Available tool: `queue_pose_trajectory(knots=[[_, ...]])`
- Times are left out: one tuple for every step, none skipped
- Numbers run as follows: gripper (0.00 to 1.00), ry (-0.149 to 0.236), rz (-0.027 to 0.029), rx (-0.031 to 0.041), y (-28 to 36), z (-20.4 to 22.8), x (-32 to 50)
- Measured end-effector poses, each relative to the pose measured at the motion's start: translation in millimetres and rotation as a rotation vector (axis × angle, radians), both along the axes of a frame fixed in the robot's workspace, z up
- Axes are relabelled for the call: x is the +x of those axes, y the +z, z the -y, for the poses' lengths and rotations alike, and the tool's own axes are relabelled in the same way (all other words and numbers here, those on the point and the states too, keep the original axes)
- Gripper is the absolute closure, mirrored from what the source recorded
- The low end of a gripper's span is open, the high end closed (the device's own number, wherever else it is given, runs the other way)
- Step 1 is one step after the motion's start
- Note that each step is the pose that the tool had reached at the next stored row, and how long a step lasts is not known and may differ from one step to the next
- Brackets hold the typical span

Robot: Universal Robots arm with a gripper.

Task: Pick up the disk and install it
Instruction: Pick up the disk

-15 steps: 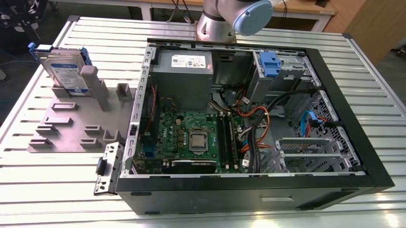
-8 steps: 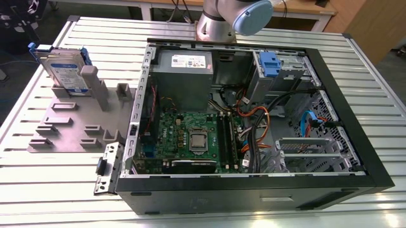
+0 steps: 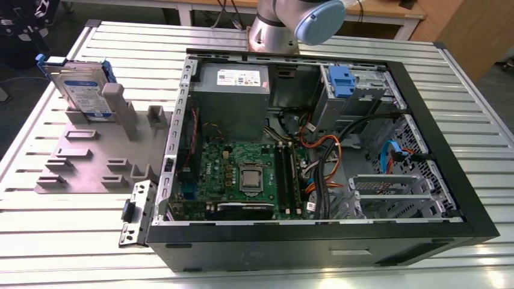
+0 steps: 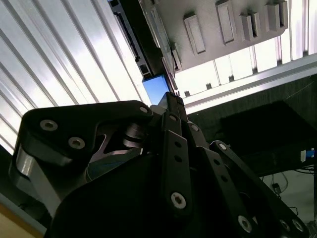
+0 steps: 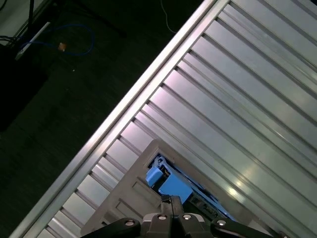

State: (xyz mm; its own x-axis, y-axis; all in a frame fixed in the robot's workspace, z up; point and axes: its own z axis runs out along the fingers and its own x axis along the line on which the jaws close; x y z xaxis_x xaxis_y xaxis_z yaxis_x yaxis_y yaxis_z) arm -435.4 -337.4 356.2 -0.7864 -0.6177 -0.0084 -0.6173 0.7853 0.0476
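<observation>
Disk (image 3: 80, 90) upright in grey holder (image 3: 88, 165), upper left of exterior view; pincer (image 5: 171, 200) narrow, tips together, empty, near the disk's blue frame.

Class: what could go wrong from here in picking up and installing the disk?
1. The silver-grey hard drive in its blue carrier stands upright in the grey slotted plastic holder; an off-centre grasp by the black gripper might tip it.
2. Loose orange and black cables lie inside the open black computer case; they may snag it.
</observation>
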Motion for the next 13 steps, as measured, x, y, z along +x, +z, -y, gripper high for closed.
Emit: queue_pose_trajectory(knots=[[0.89, 0.0, 0.0, 0.0, 0.0, 0.0, 0.0], [0.89, 0.0, 0.0, 0.0, 0.0, 0.0, 0.0], [0.89, 0.0, 0.0, 0.0, 0.0, 0.0, 0.0], [0.89, 0.0, 0.0, 0.0, 0.0, 0.0, 0.0], [0.89, 0.0, 0.0, 0.0, 0.0, 0.0, 0.0], [0.89, 0.001, 0.0, 0.0001, 0.0, 0.0, 0.0], [0.89, 0.002, 0.0001, 0.0, 0.0, 0.0, 0.0], [0.89, 0.004, 0.0, 0.0001, 0.0, 0.0, 0.0], [0.89, 0.007, 0.0, 0.0, 0.0, 0.0, 0.0], [0.89, 0.01, 0.0001, 0.0001, 0.0, 0.0, 0.0], [0.89, 0.015, 0.0, 0.0, 0.0, 0.0, 0.0], [0.89, 0.019, 0.0, 0.0, 0.0, 0.0, 0.0], [0.89, 0.025, 0.0, 0.0, 0.0, 0.0, 0.0]])
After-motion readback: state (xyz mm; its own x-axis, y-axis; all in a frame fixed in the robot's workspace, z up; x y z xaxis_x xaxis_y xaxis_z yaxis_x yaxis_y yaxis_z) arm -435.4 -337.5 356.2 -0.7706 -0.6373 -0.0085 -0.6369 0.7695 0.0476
